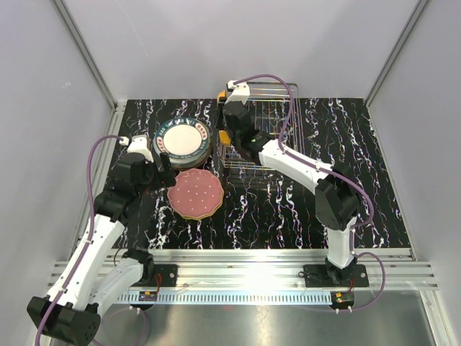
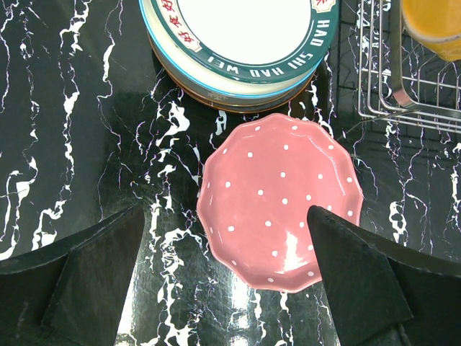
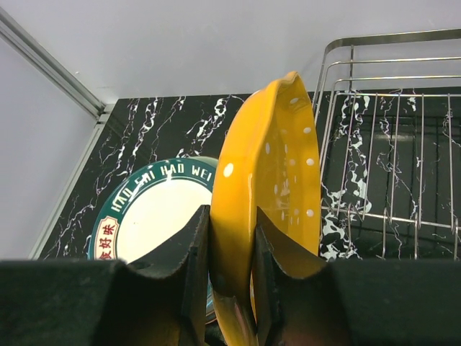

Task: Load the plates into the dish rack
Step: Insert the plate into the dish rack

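Right gripper (image 3: 230,223) pinches the orange plate (image 3: 277,166) upright on edge; the dish rack (image 3: 351,72) sits just to its right.

A robotics lab test cell rather than a kitchen. Plain pale walls (image 1: 216,43) box in a table (image 1: 288,209) with a black marble-patterned top, and aluminium frame posts (image 1: 85,52) stand in the corners. The left arm (image 1: 101,231) and right arm (image 1: 302,169) trail purple cables (image 1: 265,76) and are bolted to a slotted aluminium rail (image 1: 245,261). The plates (image 1: 184,138) and the wire dish rack (image 1: 277,108) are the only household things.

Marbled table (image 1: 360,209) holds plate stack (image 1: 184,140), pink plate (image 1: 195,194), probably rack (image 1: 277,108)
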